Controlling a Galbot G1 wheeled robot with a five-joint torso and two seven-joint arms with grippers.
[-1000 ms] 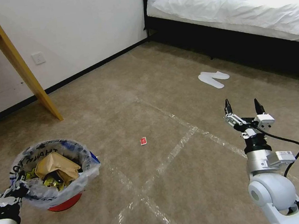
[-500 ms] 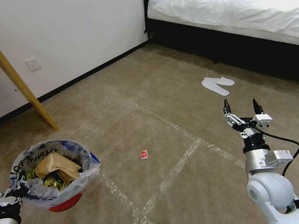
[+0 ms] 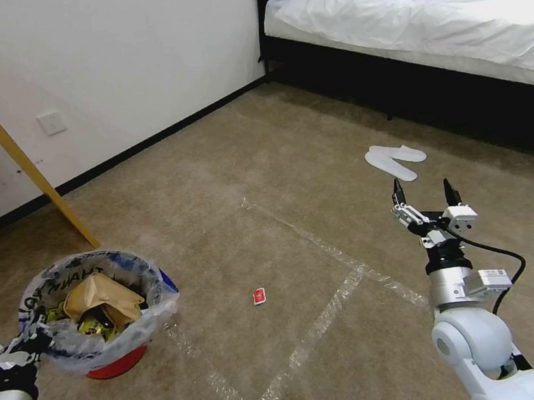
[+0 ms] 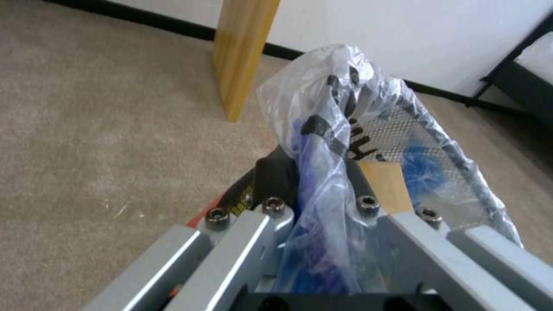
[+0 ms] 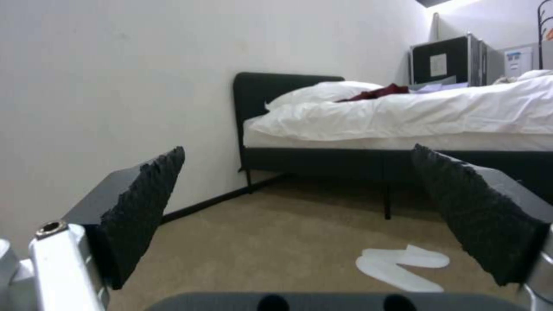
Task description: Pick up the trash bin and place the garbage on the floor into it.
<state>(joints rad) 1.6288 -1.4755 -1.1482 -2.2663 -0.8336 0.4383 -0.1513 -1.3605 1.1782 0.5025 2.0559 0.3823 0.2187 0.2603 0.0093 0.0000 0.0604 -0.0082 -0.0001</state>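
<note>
The left gripper [image 4: 314,190] is clamped on the rim of the trash bin [image 3: 94,307], carrying it at the robot's ten o'clock so litter can drop in. The right gripper [image 3: 425,195], jaws apart, hangs empty at one o'clock. A red wrapper [image 3: 259,296] lies on the floor [image 3: 227,185] ahead; its print is unreadable.

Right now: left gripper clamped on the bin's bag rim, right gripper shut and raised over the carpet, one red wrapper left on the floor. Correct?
One thing is off: the right gripper is open, not shut. The head view and right wrist view show its fingers spread wide with nothing between them. The rest holds: the left gripper is clamped on the trash bin bag rim, and one red wrapper lies on the floor.
</note>
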